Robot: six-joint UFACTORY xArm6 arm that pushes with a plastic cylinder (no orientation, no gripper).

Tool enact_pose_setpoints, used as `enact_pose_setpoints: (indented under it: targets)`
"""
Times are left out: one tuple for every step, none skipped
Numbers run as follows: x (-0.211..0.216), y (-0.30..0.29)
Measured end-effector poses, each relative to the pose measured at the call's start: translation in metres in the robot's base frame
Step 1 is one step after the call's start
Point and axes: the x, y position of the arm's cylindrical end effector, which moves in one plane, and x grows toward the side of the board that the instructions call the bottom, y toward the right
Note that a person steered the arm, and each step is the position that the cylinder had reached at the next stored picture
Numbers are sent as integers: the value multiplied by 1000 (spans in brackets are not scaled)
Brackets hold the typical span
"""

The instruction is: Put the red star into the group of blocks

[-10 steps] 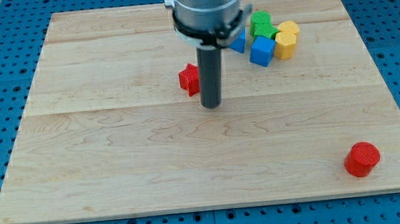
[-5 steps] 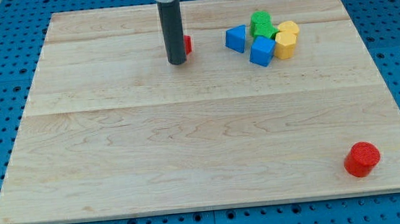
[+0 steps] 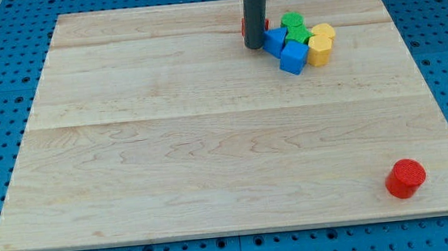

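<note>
the rod is seen coming down from the top edge of the frame, a little right of centre, and my tip (image 3: 255,46) is planted on the wooden board (image 3: 170,163) in its upper part. no jaws are carried by the tool; it is a plain straight rod, so nothing is spread, pressed together or pinched.

the red star (image 3: 245,27) is almost wholly hidden behind the rod: only slivers of red are shown at the rod's left and right edges, just above my tip. its shape cannot be made out.

immediately to the right of my tip, a blue block (image 3: 274,40) is found, touching or nearly touching the rod. a blue cube (image 3: 292,58) lies just below and to its right. a green block (image 3: 294,28) sits at the top of the cluster, and two yellow blocks (image 3: 321,43) are packed against its right side.

a red cylinder (image 3: 406,178) stands alone in the lower right corner of the board, well apart from everything else.
</note>
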Motion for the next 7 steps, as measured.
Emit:
enact_pose_setpoints:
  targets:
    - [-5, -36]
    - [-9, -64]
    - [-35, -58]
    - [-42, -37]
    - [-38, -4]
    - [-37, -4]
    - [-25, -43]
